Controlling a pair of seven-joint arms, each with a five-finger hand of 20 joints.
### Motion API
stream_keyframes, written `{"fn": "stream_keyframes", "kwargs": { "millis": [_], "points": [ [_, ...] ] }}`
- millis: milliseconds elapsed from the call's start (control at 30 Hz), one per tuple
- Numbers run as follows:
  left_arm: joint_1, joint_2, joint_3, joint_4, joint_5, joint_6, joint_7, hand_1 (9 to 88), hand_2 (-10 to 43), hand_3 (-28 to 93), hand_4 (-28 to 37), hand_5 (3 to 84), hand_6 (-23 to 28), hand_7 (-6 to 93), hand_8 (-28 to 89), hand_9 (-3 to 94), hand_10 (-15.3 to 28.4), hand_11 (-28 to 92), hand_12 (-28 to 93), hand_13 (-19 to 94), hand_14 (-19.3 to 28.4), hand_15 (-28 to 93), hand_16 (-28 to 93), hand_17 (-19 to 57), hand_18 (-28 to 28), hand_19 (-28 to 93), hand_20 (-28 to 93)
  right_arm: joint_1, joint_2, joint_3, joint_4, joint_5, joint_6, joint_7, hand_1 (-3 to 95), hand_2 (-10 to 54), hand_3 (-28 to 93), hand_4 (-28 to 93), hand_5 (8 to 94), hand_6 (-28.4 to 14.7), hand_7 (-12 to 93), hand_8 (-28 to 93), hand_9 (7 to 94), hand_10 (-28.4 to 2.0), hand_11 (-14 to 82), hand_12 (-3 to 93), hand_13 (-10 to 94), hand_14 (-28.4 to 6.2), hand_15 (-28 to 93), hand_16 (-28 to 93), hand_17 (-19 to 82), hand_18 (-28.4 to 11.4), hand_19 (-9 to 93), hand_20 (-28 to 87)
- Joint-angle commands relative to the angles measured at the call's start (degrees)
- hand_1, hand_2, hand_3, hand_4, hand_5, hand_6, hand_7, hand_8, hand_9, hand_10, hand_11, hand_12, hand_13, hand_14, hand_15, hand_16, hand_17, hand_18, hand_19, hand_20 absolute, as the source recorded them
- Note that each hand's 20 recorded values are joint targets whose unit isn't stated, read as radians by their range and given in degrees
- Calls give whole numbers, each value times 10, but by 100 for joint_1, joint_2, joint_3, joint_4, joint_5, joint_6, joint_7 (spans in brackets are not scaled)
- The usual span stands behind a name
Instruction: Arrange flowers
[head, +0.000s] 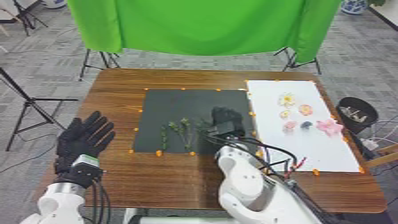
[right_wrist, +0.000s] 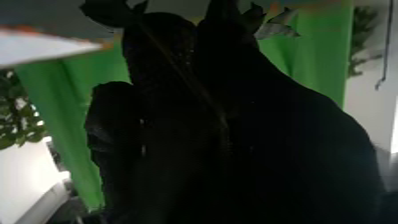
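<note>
Several leafy green stems (head: 186, 123) lie on the dark mat (head: 178, 102), just to the left of the right hand (head: 228, 120), some of them close beside it. They are roughly side by side, their leafy ends pointing away from the robot; a slimmer green sprig (head: 163, 134) lies farthest from that hand. To the hand's right, on the white sheet (head: 284, 150), are a large yellow flower (head: 287, 98), an orange-pink flower (head: 306, 109), a dark blue-grey flower (head: 306, 125) and a bright pink flower (head: 330, 127), set apart from the greenery.

The right hand is over the mat's right part. Dark leaves (right_wrist: 107, 12) show just beyond it in the right wrist view, so it may have hold of a stem, but I cannot tell; it is partly open. The left hand (head: 87, 134) is spread open, empty, left of the mat.

The greenery seems well under way, judging by its loose row. Bringing flowers and stems together looks still to be done, so I'd put the arrangement at an early stage.
</note>
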Motion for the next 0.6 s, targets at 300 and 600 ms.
{"fn": "stream_keyframes", "kwargs": {
  "millis": [300,600],
  "points": [
    [18,34,106,67,-327,-100,483,295,125,712,-282,433,109,123,-84,351,168,276,97,256,175,437,-90,-71,154,391,74,-50,29,65,-171,512,-122,188,574,-95,737,-281,650,-39,455,55,835,-114,69,311,789,-72,403,416,338,-270,843,331],
    [28,35,88,70,-319,-121,441,295,92,717,-280,430,108,124,-82,350,165,275,102,257,174,436,-86,-69,152,379,81,-68,29,108,-380,606,-167,342,499,-95,792,-283,646,-50,385,49,772,-143,176,227,757,-92,462,364,326,-276,838,353]
  ]
}}
